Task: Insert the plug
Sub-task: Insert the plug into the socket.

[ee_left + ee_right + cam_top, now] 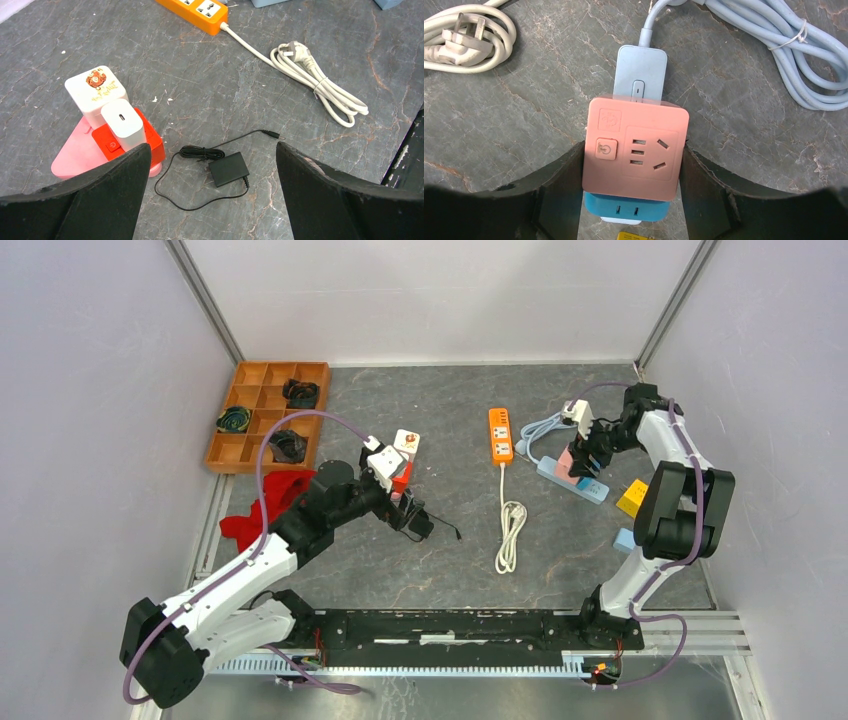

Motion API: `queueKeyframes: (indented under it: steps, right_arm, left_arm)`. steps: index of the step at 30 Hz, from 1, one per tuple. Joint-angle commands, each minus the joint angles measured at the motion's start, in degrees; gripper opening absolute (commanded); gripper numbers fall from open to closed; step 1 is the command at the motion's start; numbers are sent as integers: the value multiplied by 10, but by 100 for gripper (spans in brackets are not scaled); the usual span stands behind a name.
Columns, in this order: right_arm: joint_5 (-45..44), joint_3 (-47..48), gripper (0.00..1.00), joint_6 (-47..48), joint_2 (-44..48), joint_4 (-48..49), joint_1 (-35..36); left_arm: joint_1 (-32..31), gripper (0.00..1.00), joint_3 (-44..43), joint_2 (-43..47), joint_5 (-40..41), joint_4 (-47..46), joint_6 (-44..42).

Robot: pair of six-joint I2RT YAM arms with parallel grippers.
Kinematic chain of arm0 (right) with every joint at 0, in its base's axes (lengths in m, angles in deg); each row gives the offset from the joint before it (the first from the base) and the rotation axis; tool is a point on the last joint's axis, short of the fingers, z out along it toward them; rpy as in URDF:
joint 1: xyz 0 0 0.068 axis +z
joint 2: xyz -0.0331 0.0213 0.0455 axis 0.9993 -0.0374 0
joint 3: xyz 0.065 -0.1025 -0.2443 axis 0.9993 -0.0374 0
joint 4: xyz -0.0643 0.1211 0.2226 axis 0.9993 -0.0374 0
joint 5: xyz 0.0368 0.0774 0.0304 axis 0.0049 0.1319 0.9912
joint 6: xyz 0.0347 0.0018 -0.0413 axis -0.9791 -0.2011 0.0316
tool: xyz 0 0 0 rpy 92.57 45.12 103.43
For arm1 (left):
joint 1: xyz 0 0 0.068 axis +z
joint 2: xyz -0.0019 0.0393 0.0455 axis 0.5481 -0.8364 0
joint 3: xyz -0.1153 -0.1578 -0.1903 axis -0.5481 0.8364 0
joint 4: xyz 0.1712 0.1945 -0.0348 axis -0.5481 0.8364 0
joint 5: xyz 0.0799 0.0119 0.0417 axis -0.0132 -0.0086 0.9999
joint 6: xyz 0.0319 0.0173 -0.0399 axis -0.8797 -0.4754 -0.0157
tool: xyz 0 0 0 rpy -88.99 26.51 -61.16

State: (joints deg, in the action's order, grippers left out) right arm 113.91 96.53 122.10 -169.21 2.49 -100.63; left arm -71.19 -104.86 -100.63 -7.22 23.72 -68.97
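Grey stone-patterned desk (450,560) fills the top view, and two power strips lie on it: one orange power strip (500,435) with a coiled white cord (510,535), and one blue power strip (590,487) with a pale blue cable (540,428). A wooden tray (225,455) at the far left holds three dark bundles (301,393), each in its own compartment. One red cloth (262,502) lies beside the left arm. Two small blocks sit by the right arm, a yellow block (631,498) and a light blue block (624,539). The left gripper (410,515) hangs over one black adapter (422,526); the right gripper (580,458) is down at the blue strip.

From the left wrist, the left gripper (212,147) has its two fingers spread wide, holding nothing. The black adapter (228,168) lies flat between them on the desk, its thin lead looped around it. Left of it stands one stack: a white charger (123,124) on a red block (150,140) on a pink base (75,155), with a white cube (95,90) just behind.

From the right wrist, the right gripper (634,165) is clamped on one pink socket cube (636,150), a finger pressed to each side. The cube, the plug-in piece, sits on top of the blue power strip (640,65); whether its pins are fully seated is hidden.
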Motion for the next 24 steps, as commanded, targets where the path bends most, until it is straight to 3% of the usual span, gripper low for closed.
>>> queueKeyframes:
  steps: [1,21,24]
  right_arm:
    - [4,-13,30,3,-10,-2,-4]
    - [-64,-65,24,-11,-63,7,-8]
    - [-50,-50,32,-14,-57,8,-7]
  left_arm:
    - [0,100,-7,2,7,-20,-2]
    - [0,100,-10,-18,9,-22,-2]
    - [-1,100,-10,-18,13,-22,-3]
